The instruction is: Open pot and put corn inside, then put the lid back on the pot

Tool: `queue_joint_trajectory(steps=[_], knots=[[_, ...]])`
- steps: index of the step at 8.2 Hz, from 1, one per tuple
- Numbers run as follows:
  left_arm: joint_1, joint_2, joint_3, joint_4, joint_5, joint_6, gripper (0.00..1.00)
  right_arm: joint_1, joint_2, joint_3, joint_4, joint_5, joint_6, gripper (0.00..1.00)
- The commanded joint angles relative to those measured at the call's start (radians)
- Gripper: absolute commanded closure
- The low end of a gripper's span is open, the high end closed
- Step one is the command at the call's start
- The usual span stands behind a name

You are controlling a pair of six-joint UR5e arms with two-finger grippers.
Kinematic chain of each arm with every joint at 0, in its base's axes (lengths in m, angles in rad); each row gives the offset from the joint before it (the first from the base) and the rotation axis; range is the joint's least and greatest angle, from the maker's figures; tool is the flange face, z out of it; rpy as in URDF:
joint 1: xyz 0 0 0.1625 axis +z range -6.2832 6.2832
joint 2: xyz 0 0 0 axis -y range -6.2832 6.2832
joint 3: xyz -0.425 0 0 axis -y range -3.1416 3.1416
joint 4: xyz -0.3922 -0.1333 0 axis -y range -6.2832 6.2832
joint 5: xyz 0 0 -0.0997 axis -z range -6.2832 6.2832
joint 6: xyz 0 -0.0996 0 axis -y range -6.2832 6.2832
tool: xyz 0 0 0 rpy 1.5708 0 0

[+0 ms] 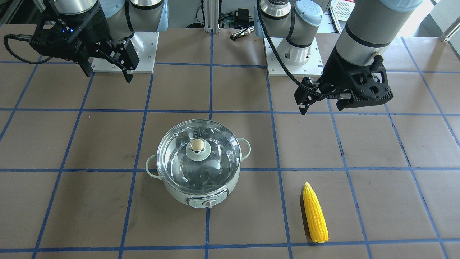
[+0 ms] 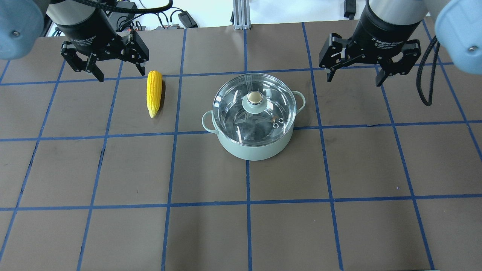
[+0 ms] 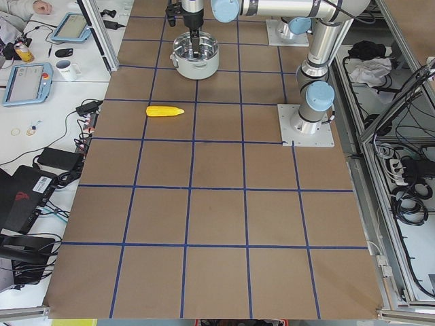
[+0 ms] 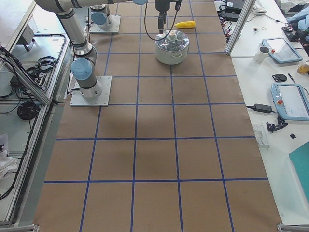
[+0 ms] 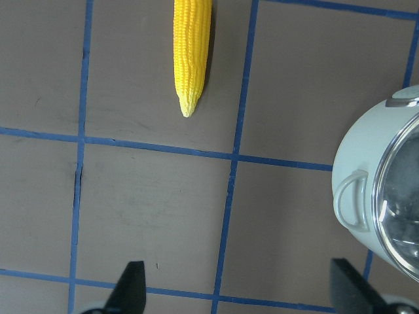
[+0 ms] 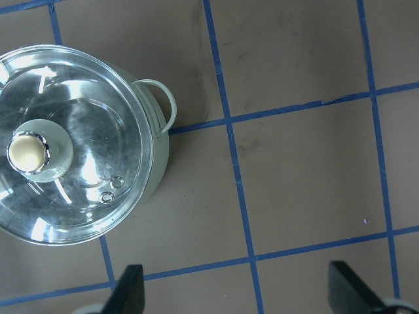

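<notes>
Item one, the left gripper's fingers (image 5: pixel 133 291) at the foot of the left wrist view: spread wide, holding nothing, raised above the table (image 2: pixel 339 169). Item two, the corn (image 5: pixel 191 46): flat on the table ahead of the left gripper (image 2: pixel 122 75), roughly in line with the gap between its fingers, pointed end toward them, well apart from the pot (image 2: pixel 256 150). Item three, the pot: upright, off to the inner side of each hand. Item four, the lid (image 2: pixel 233 116): seated squarely on the pot, its knob (image 6: pixel 27 152) ahead and inward of the right gripper (image 2: pixel 354 81). Item five, the right gripper: fingers likewise apart, empty, clear of everything. Status, as you may judge it: nothing is done yet, and opening the pot is the step in hand. Your next move calls for centring one hand above the knob, lowering until a finger sits either side of it, then clamping and lifting straight up. The left gripper is well placed to take the corn afterwards.
</notes>
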Motion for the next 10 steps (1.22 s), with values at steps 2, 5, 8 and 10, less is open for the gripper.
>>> queue_joint_trajectory(steps=[2,5,8,10], knots=[[0.001,-0.003,0.0,-0.001,0.0,0.002,0.0,0.001,0.0,0.001,-0.001,0.001,-0.005,0.0],[0.055,-0.025,0.0,0.03,0.016,0.198,0.0,0.004,-0.002,0.008,0.0,0.004,-0.029,0.0],[0.105,-0.156,0.0,0.189,0.016,0.33,0.0,0.071,0.16,-0.051,-0.13,0.024,0.016,0.0],[0.105,-0.264,-0.001,0.297,0.002,0.302,0.0,0.233,0.332,-0.073,-0.291,0.002,0.185,0.0]])
